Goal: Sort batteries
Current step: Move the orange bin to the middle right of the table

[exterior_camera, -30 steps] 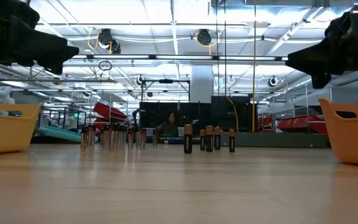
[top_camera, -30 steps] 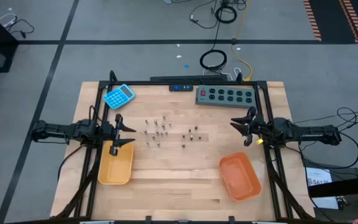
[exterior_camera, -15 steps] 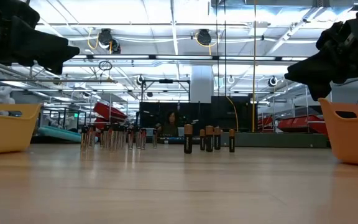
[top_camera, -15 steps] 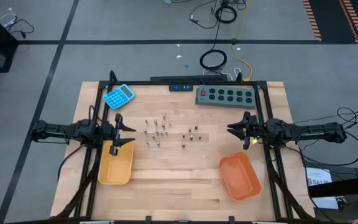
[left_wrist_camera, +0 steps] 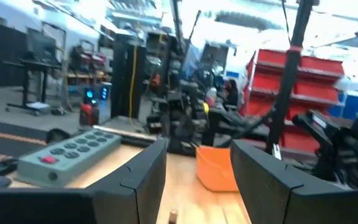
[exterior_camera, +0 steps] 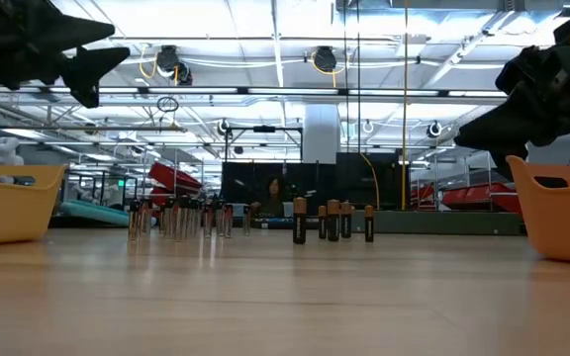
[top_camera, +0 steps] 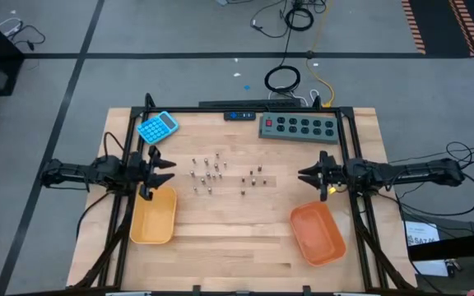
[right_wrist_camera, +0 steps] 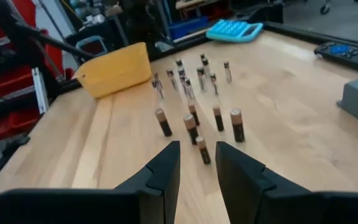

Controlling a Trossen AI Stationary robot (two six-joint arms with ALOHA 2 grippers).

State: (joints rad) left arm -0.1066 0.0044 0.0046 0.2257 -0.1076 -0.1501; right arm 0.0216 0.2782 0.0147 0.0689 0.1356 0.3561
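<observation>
Several small batteries stand upright on their ends in the middle of the wooden table: a left cluster (top_camera: pixel 209 175) of thin cells (exterior_camera: pixel 181 219) and a right cluster (top_camera: pixel 254 179) of thicker cells (exterior_camera: pixel 332 220), also seen close up as batteries (right_wrist_camera: pixel 193 126). My left gripper (top_camera: pixel 161 171) hovers open over the table's left side, above the yellow tray's far end, tipped slightly upward (left_wrist_camera: pixel 197 152). My right gripper (top_camera: pixel 306 176) hovers open at the right, pointing at the batteries (right_wrist_camera: pixel 197 154). Nothing lies between either pair of fingers.
A yellow tray (top_camera: pixel 153 220) lies at the near left and an orange tray (top_camera: pixel 318 234) at the near right. A blue calculator (top_camera: pixel 157 127) and a grey power strip (top_camera: pixel 297 127) lie along the far edge. Bare wood lies between the trays.
My right gripper has moved toward the batteries and sunk a little, still open. My left gripper has tipped its fingers upward and rolled somewhat, rising a little and staying open. The batteries have not moved.
</observation>
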